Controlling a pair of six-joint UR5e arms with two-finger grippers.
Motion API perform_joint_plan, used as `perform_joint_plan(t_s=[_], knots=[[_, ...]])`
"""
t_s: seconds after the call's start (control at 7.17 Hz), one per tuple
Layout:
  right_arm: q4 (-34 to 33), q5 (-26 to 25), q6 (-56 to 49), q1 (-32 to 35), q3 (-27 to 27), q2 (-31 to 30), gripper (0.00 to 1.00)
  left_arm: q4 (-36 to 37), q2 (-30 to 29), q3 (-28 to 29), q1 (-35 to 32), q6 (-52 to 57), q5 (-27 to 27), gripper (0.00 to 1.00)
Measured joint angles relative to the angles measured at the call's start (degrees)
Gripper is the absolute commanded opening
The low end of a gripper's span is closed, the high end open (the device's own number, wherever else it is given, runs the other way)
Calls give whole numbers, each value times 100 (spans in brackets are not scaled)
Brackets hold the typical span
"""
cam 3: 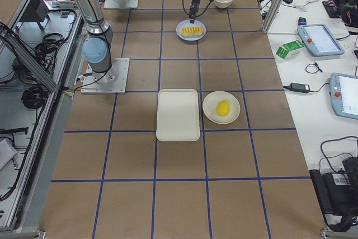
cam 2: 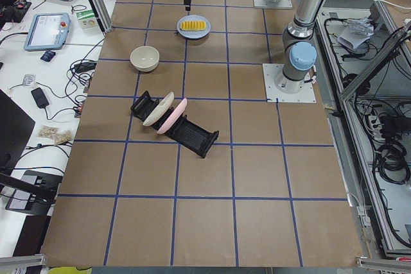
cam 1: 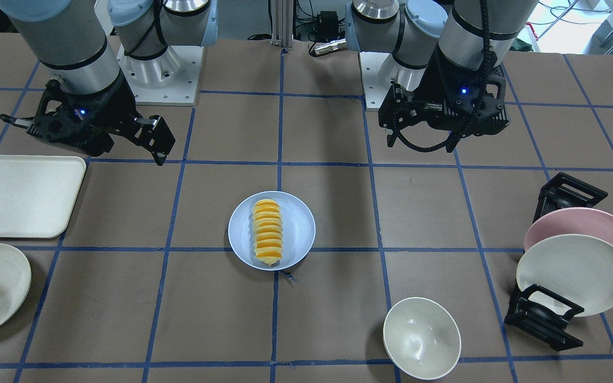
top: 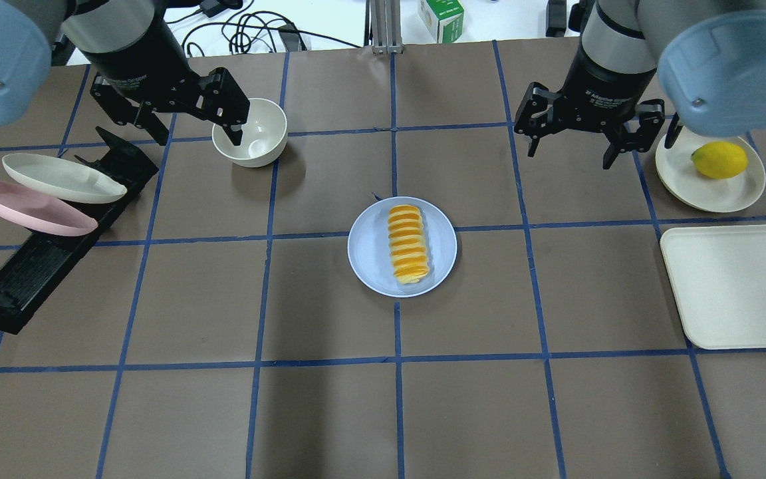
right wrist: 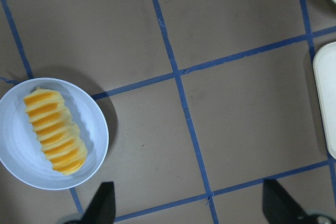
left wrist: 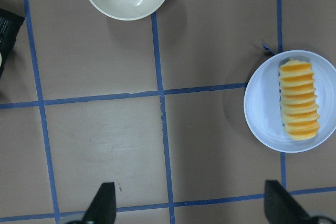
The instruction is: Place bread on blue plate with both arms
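The bread (top: pixel 408 245), a ridged yellow-orange loaf, lies lengthwise on the blue plate (top: pixel 370 246) at the table's middle. It also shows in the front view (cam 1: pixel 267 231) on the plate (cam 1: pixel 299 229), and in both wrist views (left wrist: pixel 299 106) (right wrist: pixel 52 132). My left gripper (top: pixel 193 126) is open and empty, raised above the table beside a cream bowl, far left of the plate. My right gripper (top: pixel 570 153) is open and empty, raised to the right of the plate. Neither gripper touches anything.
A cream bowl (top: pixel 250 132) stands by the left gripper. A black rack (top: pixel 30 266) holds a pink plate (top: pixel 30 207) and a cream plate (top: pixel 64 178) at the left. A cream tray (top: pixel 739 286) and a cream plate with a lemon (top: pixel 719 159) are at the right.
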Motion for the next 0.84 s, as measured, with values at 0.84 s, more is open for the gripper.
perform_joint_plan(t_s=[0.84], knots=[[249, -6, 6, 10, 43, -154, 100, -36, -29, -15, 4, 23, 68, 100]])
